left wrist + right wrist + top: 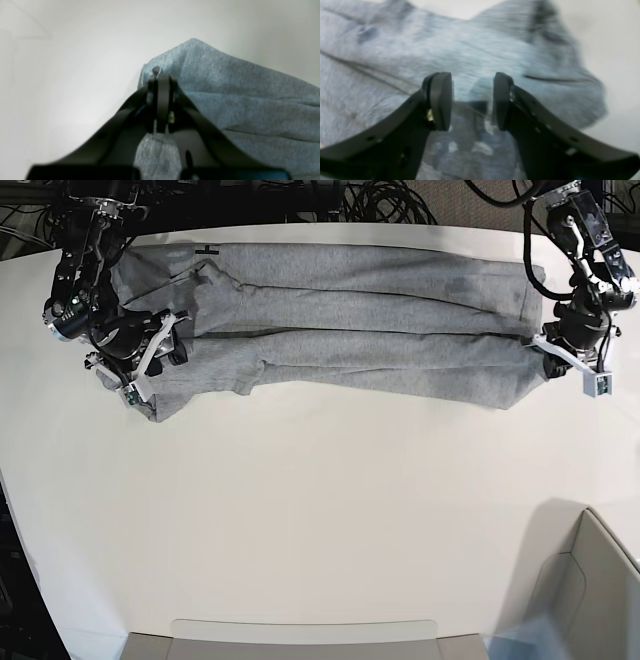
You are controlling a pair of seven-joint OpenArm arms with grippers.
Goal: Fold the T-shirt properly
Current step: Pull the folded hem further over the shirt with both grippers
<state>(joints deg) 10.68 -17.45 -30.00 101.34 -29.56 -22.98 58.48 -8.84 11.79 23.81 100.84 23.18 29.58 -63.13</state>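
Note:
The grey T-shirt point(350, 330) lies as a long folded band across the far side of the white table, plain side showing. My left gripper point(160, 82) is shut on a corner of the T-shirt point(237, 100) at its end, seen in the base view on the right point(548, 345). My right gripper point(472, 100) stands open just above the T-shirt point(482, 50), its jaws wide apart with only cloth beneath them. In the base view the right gripper point(150, 365) is over the band's left end.
The white table point(320, 500) stretches toward the near side. A grey bin point(590, 580) stands at the near right corner and a flat grey tray edge point(300, 635) runs along the front. Black cables point(380, 200) lie behind the table.

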